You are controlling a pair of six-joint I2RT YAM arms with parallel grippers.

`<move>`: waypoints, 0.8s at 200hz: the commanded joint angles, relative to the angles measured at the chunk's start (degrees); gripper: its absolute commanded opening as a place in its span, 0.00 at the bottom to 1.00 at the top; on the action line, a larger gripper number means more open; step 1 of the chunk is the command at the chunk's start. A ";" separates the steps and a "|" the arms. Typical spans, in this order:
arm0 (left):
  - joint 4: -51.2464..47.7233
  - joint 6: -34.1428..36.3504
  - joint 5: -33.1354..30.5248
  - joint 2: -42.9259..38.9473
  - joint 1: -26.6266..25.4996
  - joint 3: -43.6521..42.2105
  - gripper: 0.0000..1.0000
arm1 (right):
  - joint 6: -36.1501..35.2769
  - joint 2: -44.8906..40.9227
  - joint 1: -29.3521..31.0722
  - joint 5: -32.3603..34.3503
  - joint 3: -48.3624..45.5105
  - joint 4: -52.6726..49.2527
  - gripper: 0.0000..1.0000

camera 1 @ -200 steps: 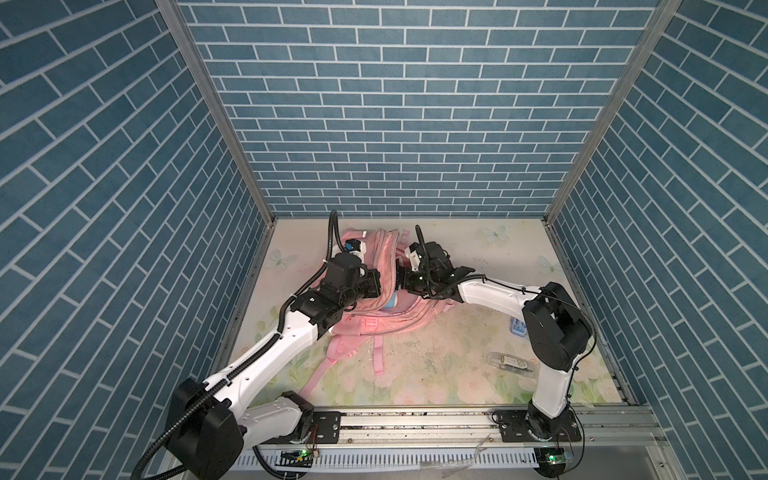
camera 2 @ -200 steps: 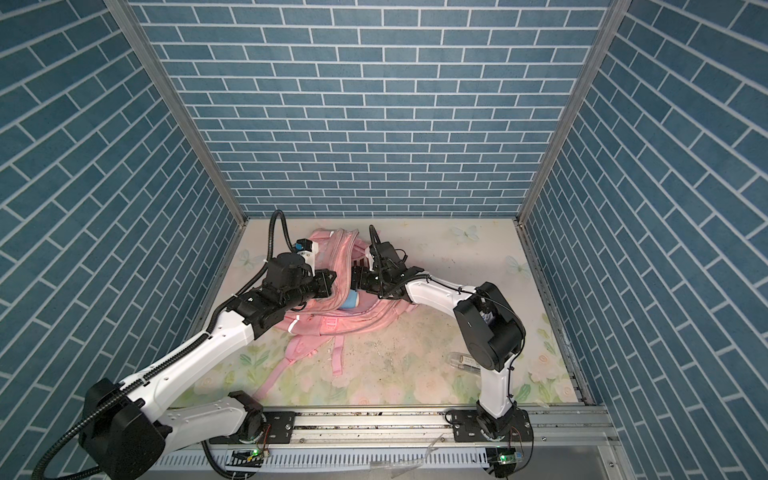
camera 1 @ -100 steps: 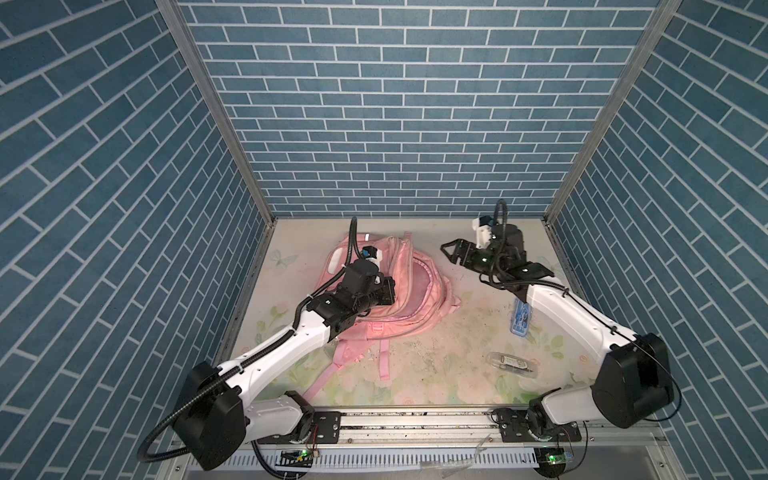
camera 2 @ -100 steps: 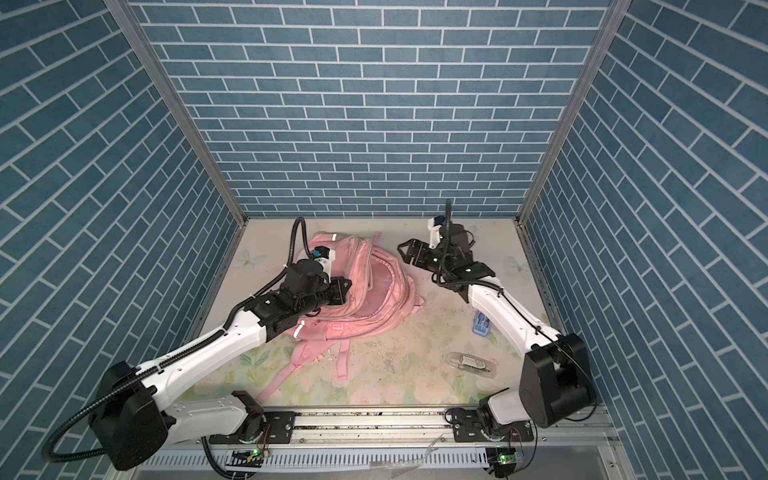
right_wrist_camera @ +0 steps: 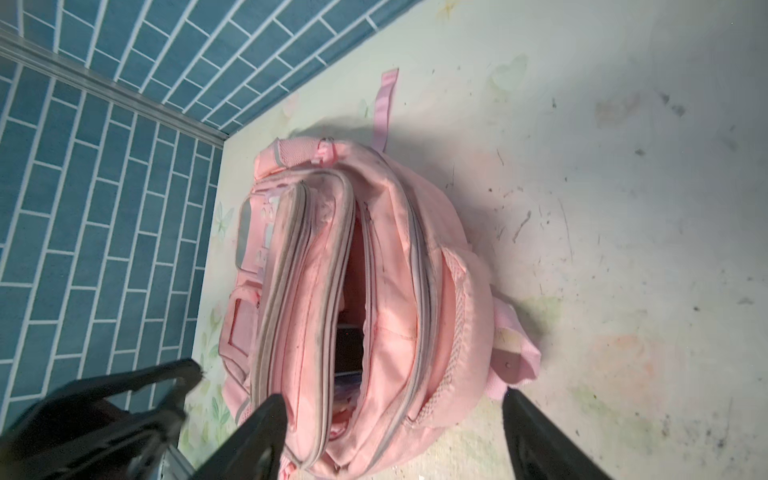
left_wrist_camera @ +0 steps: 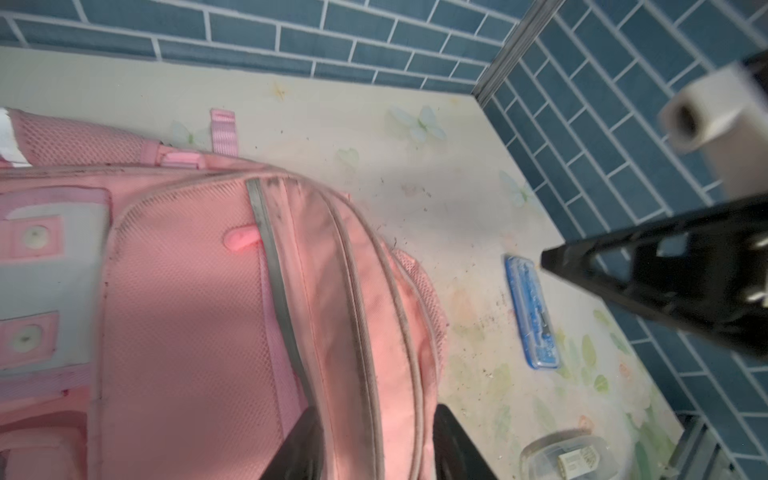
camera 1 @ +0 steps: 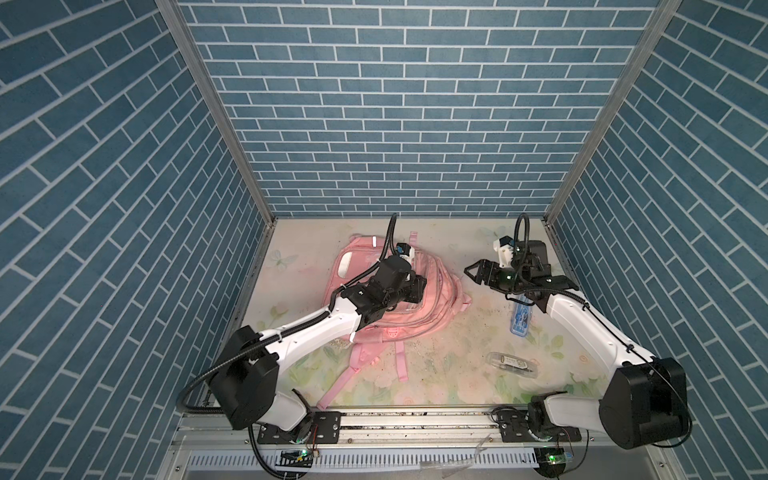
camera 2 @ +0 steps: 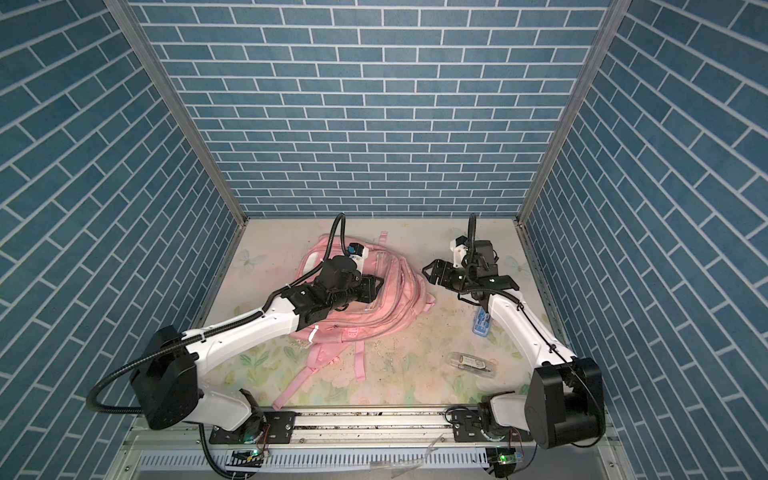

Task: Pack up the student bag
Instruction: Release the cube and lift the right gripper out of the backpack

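- Fingers [left_wrist_camera: 297,451] of the left gripper [camera 1: 419,289] stand parted just above the pink backpack [camera 1: 440,297], with a zip band lying flat between them and nothing pinched.
- Left of centre on the flowered tabletop [camera 1: 449,376] in both top views, the backpack lies flat with its straps [camera 1: 401,361] trailing toward the lower edge.
- Its main pocket gapes in the right wrist view, with a dark flat object [right_wrist_camera: 347,349] inside.
- Right of the backpack and clear of it, the right gripper [camera 1: 473,272] is spread wide and empty.
- Just beside the right forearm lies a blue pencil case [camera 1: 520,318].
- Lower right, well apart from the backpack, sits a clear plastic box [camera 1: 512,365].
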 commanded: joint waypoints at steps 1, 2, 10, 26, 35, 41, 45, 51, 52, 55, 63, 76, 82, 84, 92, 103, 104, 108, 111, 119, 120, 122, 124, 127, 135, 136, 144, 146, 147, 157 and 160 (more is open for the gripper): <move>-5.82 13.32 -3.23 -7.21 1.83 -1.13 0.55 | 0.10 -1.24 2.69 -4.01 -3.62 -1.07 0.79; -6.05 13.74 -3.15 -7.50 1.93 -1.30 0.55 | 0.18 -1.24 2.87 -4.03 -3.82 -0.94 0.79; -7.95 16.95 -2.13 -9.75 3.49 -2.69 0.55 | 0.78 -1.25 4.66 -4.16 -4.95 0.03 0.78; -11.14 23.22 -0.43 -13.96 6.51 -5.97 0.55 | 1.85 -0.07 7.99 -6.36 -6.83 3.01 0.75; -12.70 27.59 0.32 -15.83 7.68 -7.75 0.55 | 2.49 1.24 9.17 -7.14 -7.52 4.12 0.72; -13.48 31.06 0.89 -17.08 8.28 -9.07 0.55 | 2.91 2.32 9.73 -7.19 -7.77 4.52 0.70; -13.99 33.16 1.09 -17.77 8.45 -9.90 0.55 | 3.05 3.01 10.03 -7.29 -7.94 4.73 0.68; -14.62 35.90 1.21 -18.81 8.45 -11.14 0.55 | 3.16 4.20 10.23 -7.65 -7.93 4.76 0.65; -14.71 36.37 1.26 -18.97 8.49 -11.32 0.55 | 3.16 4.42 10.25 -7.74 -7.86 4.79 0.65; -14.97 37.59 1.44 -19.49 8.58 -11.92 0.55 | 3.12 5.00 10.26 -7.98 -7.76 4.68 0.63; -15.53 40.37 1.65 -20.67 8.59 -13.25 0.55 | 2.84 6.51 10.31 -8.54 -7.45 4.54 0.59; -16.32 44.37 1.89 -22.40 8.50 -15.00 0.55 | 1.78 8.44 10.26 -8.45 -6.95 4.32 0.50; -16.53 45.75 1.95 -23.15 8.55 -15.75 0.55 | 1.15 9.36 10.27 -8.16 -6.56 3.95 0.46; -16.51 46.33 2.07 -23.35 8.61 -16.01 0.55 | 0.84 9.71 10.20 -8.06 -6.39 3.77 0.44; -16.86 48.25 2.40 -24.22 8.60 -16.90 0.55 | -0.51 11.16 10.14 -7.71 -5.54 3.03 0.38; -17.17 50.00 2.50 -25.13 8.62 -18.07 0.55 | -2.24 13.30 9.73 -7.12 -3.75 1.51 0.28; -17.17 50.09 2.48 -25.16 8.67 -18.12 0.55 | -2.39 13.50 9.69 -7.12 -3.58 1.45 0.27; -17.29 50.52 2.26 -25.43 8.61 -18.44 0.55 | -3.22 14.36 9.51 -7.11 -2.84 0.96 0.23; -17.41 50.73 2.08 -25.53 8.67 -18.64 0.55 | -3.84 14.93 9.36 -7.05 -2.31 0.58 0.20; -17.70 51.04 1.52 -25.78 8.66 -19.15 0.55 | -5.23 16.34 8.52 -6.59 -1.03 -0.19 0.15; -17.70 51.05 1.42 -25.80 8.64 -19.19 0.55 | -5.34 16.56 8.38 -6.50 -0.94 -0.23 0.14; -17.70 51.13 1.30 -25.85 8.68 -19.28 0.55 | -5.66 16.87 8.19 -6.33 -0.52 -0.40 0.13; -17.77 51.19 1.25 -25.87 8.62 -19.42 0.55 | -5.85 17.24 7.85 -6.15 -0.26 -0.57 0.12; -17.83 51.24 1.07 -25.90 8.61 -19.55 0.55 | -6.25 17.66 7.49 -5.95 0.19 -0.81 0.10; -18.00 51.29 0.91 -25.96 8.60 -19.99 0.55 | -7.33 18.96 6.08 -5.72 1.50 -1.41 0.08; -17.98 51.27 0.90 -25.89 8.62 -20.05 0.55 | -7.40 19.10 5.84 -5.72 1.64 -1.46 0.08; -17.97 51.16 1.20 -25.83 8.70 -20.49 0.55 | -8.35 20.19 4.39 -5.73 2.97 -1.95 0.06; -17.97 51.16 1.23 -25.88 8.69 -20.58 0.55 | -8.52 20.44 4.09 -5.72 3.33 -2.01 0.06; -18.01 51.16 1.23 -25.89 8.70 -20.61 0.55 | -8.66 20.63 3.92 -5.76 3.57 -2.07 0.06; -17.64 51.03 1.55 -25.87 8.64 -21.12 0.55 | -10.06 22.08 2.16 -6.08 5.57 -2.63 0.04; -17.43 50.91 1.67 -25.90 8.67 -21.29 0.55 | -10.54 22.57 1.72 -6.00 6.29 -2.88 0.03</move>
